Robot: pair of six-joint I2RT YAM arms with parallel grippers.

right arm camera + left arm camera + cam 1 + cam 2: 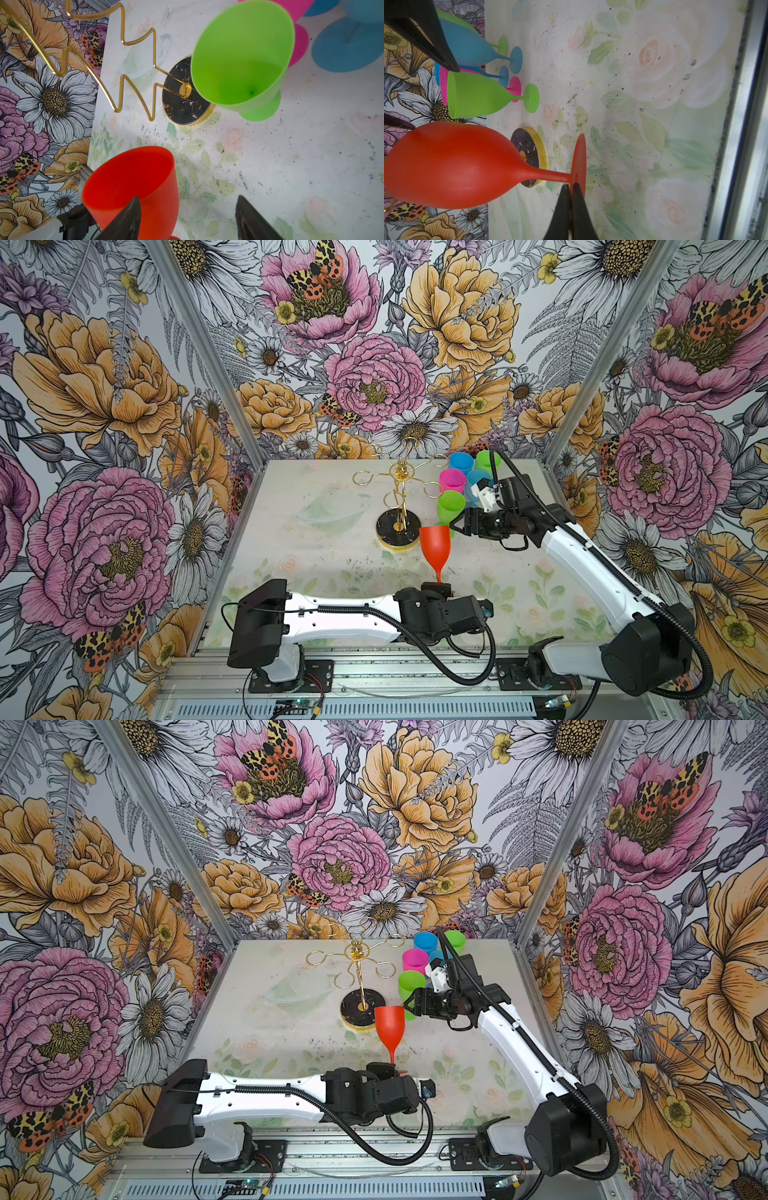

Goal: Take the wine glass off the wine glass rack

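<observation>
In both top views the wine glass rack (392, 531) stands near the middle of the bench (316, 568), a little toward the back edge, and every one of its gold hooks is bare. The red wine glass (434, 545) is upright just in front of the rack's base, toward the front edge, with the left gripper (440, 587) at its foot and the right gripper (455, 524) just beside its rim. Five other coloured glasses (452, 481) are bunched in the back right corner. The left wrist view shows the left gripper (571, 187) pinched narrow on the edge of the red foot disc; whether that foot touches the bench is hard to say from here. The right wrist view shows the right gripper (187, 207) spread wide, one finger (126, 218) overlapping the red bowl (133, 187) and the other out over bare bench, so it seems to hold nothing. Judged from this, the removal itself is done: the glass is clear of the rack. What is left is setting it down or handing it over, probably among the others.
</observation>
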